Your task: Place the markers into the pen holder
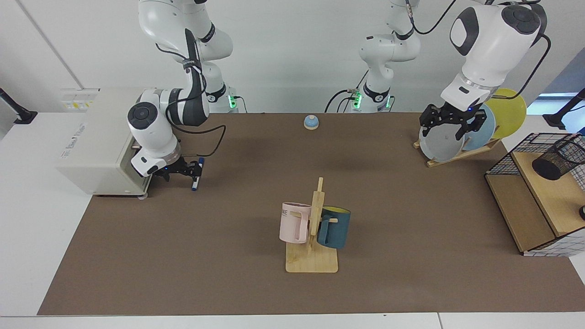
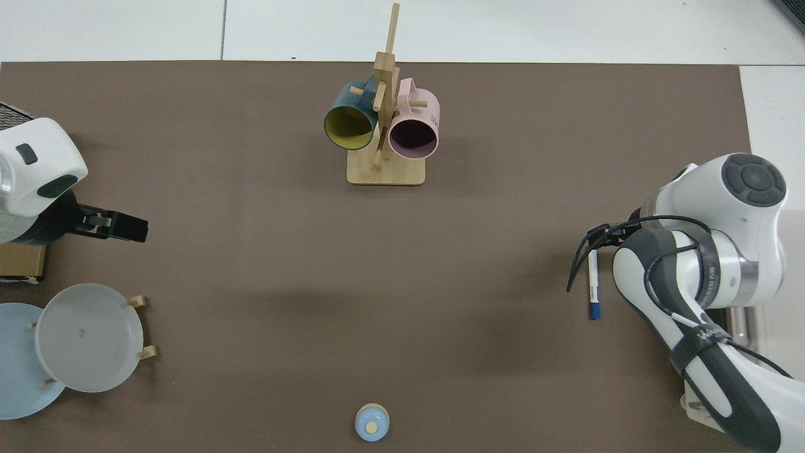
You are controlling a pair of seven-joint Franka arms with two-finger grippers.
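Observation:
The marker (image 1: 195, 179), a white barrel with a blue cap, lies on the brown mat in front of the toaster oven; in the top view the marker (image 2: 592, 286) shows beside the arm. My right gripper (image 1: 185, 173) is low above the mat, open, nearing the marker; in the top view its fingers show near the marker. The pen holder (image 1: 556, 160), a black mesh cup, lies tilted on the wooden shelf of the wire basket. My left gripper (image 1: 450, 122) hangs open in front of the plates, and shows open in the top view as well (image 2: 122, 227).
A white toaster oven (image 1: 98, 148) stands just beside the right gripper. A mug tree (image 1: 312, 228) with a pink and a blue mug stands mid-mat. The plate rack (image 1: 459, 137), a small blue bell (image 1: 311, 122) and the wire basket (image 1: 502, 162) are on the left arm's side.

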